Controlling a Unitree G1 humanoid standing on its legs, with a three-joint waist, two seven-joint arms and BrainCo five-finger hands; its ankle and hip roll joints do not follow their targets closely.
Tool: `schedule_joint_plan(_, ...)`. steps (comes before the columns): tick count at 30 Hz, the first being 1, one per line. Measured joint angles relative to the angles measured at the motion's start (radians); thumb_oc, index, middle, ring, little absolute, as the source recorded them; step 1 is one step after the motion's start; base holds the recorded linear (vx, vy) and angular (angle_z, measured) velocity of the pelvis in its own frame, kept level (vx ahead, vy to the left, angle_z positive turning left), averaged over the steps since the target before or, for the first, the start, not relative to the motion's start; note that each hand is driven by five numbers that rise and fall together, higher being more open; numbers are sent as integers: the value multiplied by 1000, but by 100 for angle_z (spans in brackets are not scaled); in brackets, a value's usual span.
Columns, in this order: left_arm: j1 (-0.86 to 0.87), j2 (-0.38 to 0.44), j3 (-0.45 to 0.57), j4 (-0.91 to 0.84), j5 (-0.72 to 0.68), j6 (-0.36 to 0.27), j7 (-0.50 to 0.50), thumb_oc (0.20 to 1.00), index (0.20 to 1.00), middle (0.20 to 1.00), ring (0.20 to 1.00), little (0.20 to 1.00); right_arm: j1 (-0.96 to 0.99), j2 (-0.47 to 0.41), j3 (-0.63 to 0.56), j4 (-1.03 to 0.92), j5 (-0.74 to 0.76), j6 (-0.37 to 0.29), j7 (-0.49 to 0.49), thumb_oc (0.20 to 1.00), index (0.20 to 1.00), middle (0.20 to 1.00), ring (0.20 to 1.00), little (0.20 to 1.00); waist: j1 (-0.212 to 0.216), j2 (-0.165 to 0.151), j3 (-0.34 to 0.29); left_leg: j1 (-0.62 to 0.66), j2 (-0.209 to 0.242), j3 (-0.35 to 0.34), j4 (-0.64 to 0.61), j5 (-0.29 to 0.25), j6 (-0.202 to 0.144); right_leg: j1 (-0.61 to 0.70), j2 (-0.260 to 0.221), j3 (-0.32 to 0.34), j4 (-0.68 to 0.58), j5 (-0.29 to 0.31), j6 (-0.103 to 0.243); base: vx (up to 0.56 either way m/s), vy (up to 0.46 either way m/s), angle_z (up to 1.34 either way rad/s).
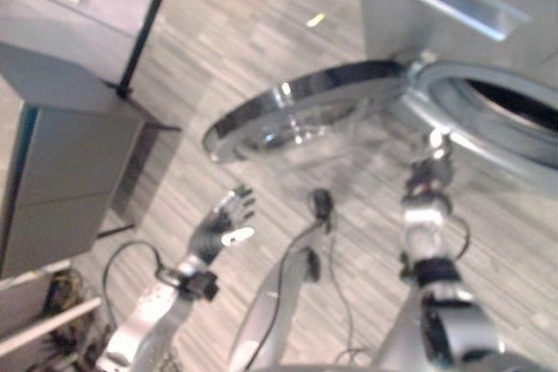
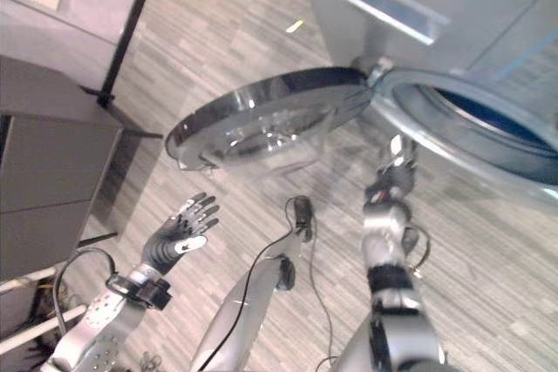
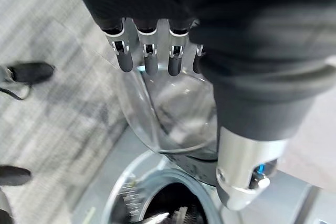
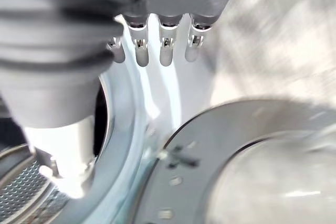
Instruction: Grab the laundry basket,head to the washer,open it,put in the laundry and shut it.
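Standing wide open, the washer door leaves the drum mouth at far right clear for loading — right hand near its rim, left hand below the door, both with fingers straight, holding nothing; no basket seen

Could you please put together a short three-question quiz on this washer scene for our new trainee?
1. True or false: the washer door is shut against the drum opening.
2. Which hand is raised nearer the drum opening: (a) the left hand, (b) the right hand?
3. Fill in: both hands have their fingers ____ and hold nothing.

Key:
1. False: the door is swung wide open, hinged beside the opening.
2. (b): the right hand is just below the opening's rim, and the left hand is lower, under the open door.
3. Straight, so both are open.
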Motion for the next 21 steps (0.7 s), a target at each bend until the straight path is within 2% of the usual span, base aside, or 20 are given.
schedule_joint_plan(2, 8, -1, 10, 5, 0, -2, 2, 1000, 1000, 1000, 1000, 1000, 127, -1, 48, 6, -49, 32, 16, 1000, 1000, 1000, 1000, 1000, -26, -21, -4, 67, 16, 0, -35, -2, -16, 63, 24, -10, -33, 4, -1, 47, -65, -18)
schedule_joint_plan(4, 13, -8, 23, 6, 1, -1, 4, 1000, 1000, 1000, 1000, 1000, 178, -13, 79, 18, -83, 59, 30, 1000, 1000, 1000, 1000, 1000, -33, -31, -6, 102, 27, 0, -51, -2, -21, 102, 41, -17, -57, 8, -4, 70, -51, -16)
schedule_joint_plan(5, 17, -14, 43, 6, 1, -1, 16, 1000, 1000, 1000, 1000, 1000, 246, -22, 104, 17, -124, 91, 41, 1000, 1000, 1000, 1000, 1000, -43, -40, -4, 163, 45, -3, -74, 4, -28, 177, 67, -35, -102, 21, -4, 96, -31, -18)
schedule_joint_plan(6, 24, -17, 56, 6, 2, -2, 21, 1000, 1000, 1000, 1000, 1000, 258, -20, 110, 17, -132, 99, 44, 1000, 1000, 1000, 1000, 1000, -42, -46, -7, 184, 48, -2, -83, 4, -28, 203, 76, -40, -119, 23, -5, 71, -23, -21)
schedule_joint_plan(7, 40, -16, 78, 7, 2, -17, 25, 1000, 1000, 1000, 1000, 1000, 318, -22, 117, 17, -172, 111, 55, 1000, 1000, 1000, 1000, 1000, -60, -68, -20, 236, 61, -3, -104, 0, -36, 255, 94, -45, -146, 24, -5, 77, -9, -13)
schedule_joint_plan(8, 43, -16, 83, 7, 2, -19, 32, 1000, 1000, 1000, 1000, 1000, 336, -24, 126, 16, -197, 116, 61, 1000, 1000, 1000, 1000, 1000, -68, -73, -24, 256, 66, -5, -109, -2, -40, 282, 102, -52, -163, 24, -5, 118, -28, -15)
schedule_joint_plan(9, 44, -17, 89, 7, 3, -23, 39, 1000, 1000, 1000, 1000, 1000, 368, -38, 134, 17, -233, 123, 68, 1000, 1000, 1000, 1000, 1000, -76, -90, -39, 288, 73, -3, -127, -3, -45, 311, 113, -55, -182, 25, -4, 118, -28, -6)
schedule_joint_plan(11, 46, -29, 113, 14, 4, -24, 40, 1000, 1000, 1000, 1000, 1000, 411, -63, 148, 13, -320, 144, 88, 1000, 1000, 1000, 1000, 1000, -80, -102, -50, 356, 89, -10, -145, -8, -56, 407, 142, -77, -247, 40, -2, 126, -39, -6)
schedule_joint_plan(14, 79, -26, 145, 18, 6, -42, 42, 1000, 1000, 1000, 1000, 1000, 449, -73, 145, -10, -409, 150, 96, 1000, 1000, 1000, 1000, 1000, -88, -130, -116, 416, 101, -10, -175, -14, -64, 480, 166, -90, -303, 45, 1, 115, -41, -3)
schedule_joint_plan(17, 94, -66, 171, 52, 26, -46, 60, 1000, 1000, 1000, 1000, 1000, 479, -99, 149, -111, -532, 157, 89, 1000, 1000, 1000, 1000, 1000, -95, -129, -120, 488, 108, -10, -191, -14, -64, 588, 192, -107, -389, 82, 7, 109, -56, 1)
schedule_joint_plan(18, 112, -70, 180, 54, 32, -47, 64, 1000, 1000, 1000, 1000, 1000, 505, -109, 145, -191, -568, 155, 86, 1000, 1000, 1000, 1000, 1000, -98, -131, -130, 525, 109, -9, -202, -19, -67, 634, 202, -115, -436, 93, 11, 101, -49, -3)
schedule_joint_plan(21, 150, -85, 202, 60, 45, -51, 82, 1000, 1000, 1000, 1000, 1000, 519, -119, 143, -275, -647, 158, 79, 1000, 1000, 1000, 1000, 1000, -102, -142, -166, 580, 115, -1, -202, -45, -86, 719, 221, -116, -515, 112, 17, 94, -34, -5)
